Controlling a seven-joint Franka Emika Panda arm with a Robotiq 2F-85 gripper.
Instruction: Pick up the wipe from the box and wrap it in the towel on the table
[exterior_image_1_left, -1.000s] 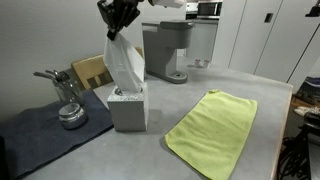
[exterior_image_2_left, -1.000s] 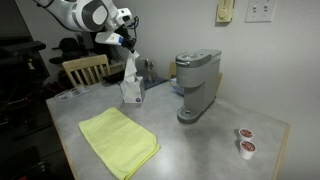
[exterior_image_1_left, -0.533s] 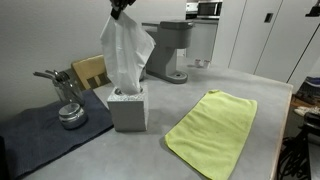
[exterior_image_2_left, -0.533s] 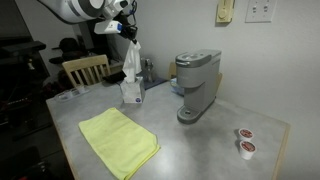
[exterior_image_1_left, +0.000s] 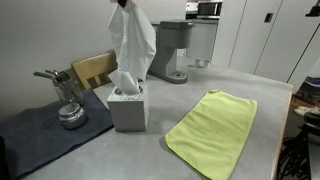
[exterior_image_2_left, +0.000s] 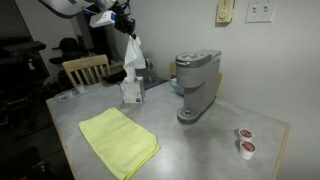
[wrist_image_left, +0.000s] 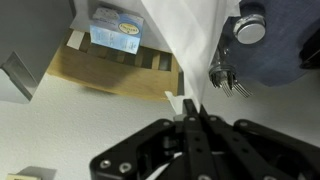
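Fingers (wrist_image_left: 195, 135) clamped shut on top edge of wipe (exterior_image_1_left: 132, 40), hanging above box (exterior_image_1_left: 127, 108). Risks: thin sheet slips or tears; tail snags box; lands crumpled off towel (exterior_image_1_left: 212, 130).

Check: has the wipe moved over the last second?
Yes. The wipe has risen, lifted higher above the box in an exterior view.

White wipe (exterior_image_1_left: 132, 40) hangs above grey box (exterior_image_1_left: 128, 110); yellow-green towel (exterior_image_1_left: 212, 130) lies flat nearby on table (exterior_image_1_left: 150, 152)
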